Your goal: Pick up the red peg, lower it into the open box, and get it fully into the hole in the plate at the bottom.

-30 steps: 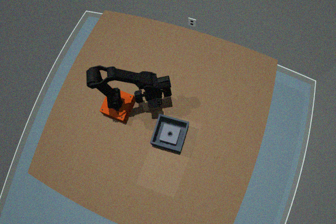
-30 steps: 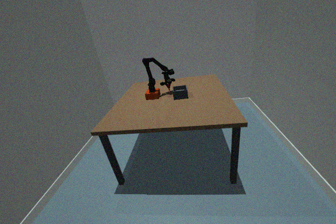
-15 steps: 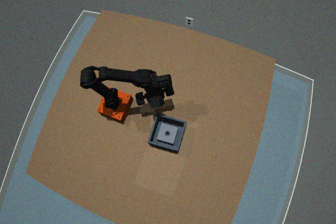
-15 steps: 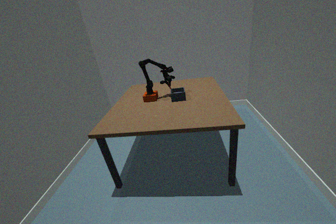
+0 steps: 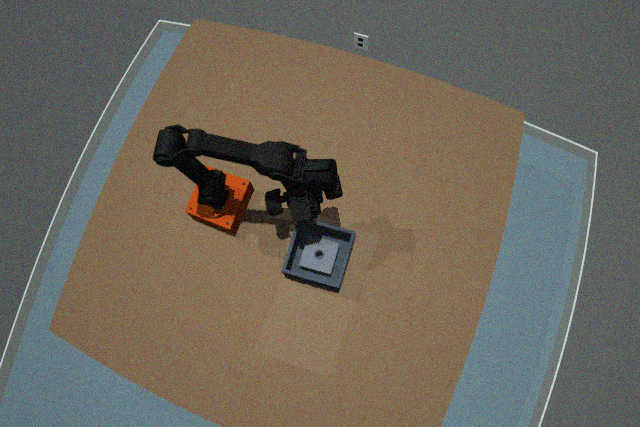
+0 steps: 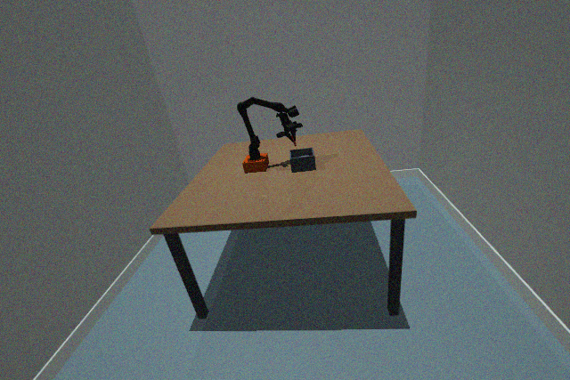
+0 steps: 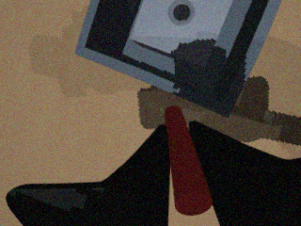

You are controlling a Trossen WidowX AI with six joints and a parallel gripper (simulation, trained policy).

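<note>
My gripper [image 6: 293,141] [image 7: 178,129] is shut on the red peg [image 7: 188,169] [image 6: 295,142]. In the wrist view the peg lies between the two black fingertips, its far end sticking out past them. In the exterior view the peg's tip points down above the rim of the open box [image 5: 347,259] [image 6: 303,162] [image 7: 83,49], near its left side. The light plate [image 5: 327,264] [image 7: 155,28] with its round hole [image 5: 318,253] [image 7: 182,12] lies at the bottom of the box. The hole is empty. In the top view the arm hides the peg and the fingertips.
The arm's orange base [image 5: 237,195] [image 6: 256,165] stands on the wooden table [image 5: 403,153] [image 6: 276,201], left of the box. The box walls stand up around the plate. The arm's shadow falls over the near corner of the box in the wrist view.
</note>
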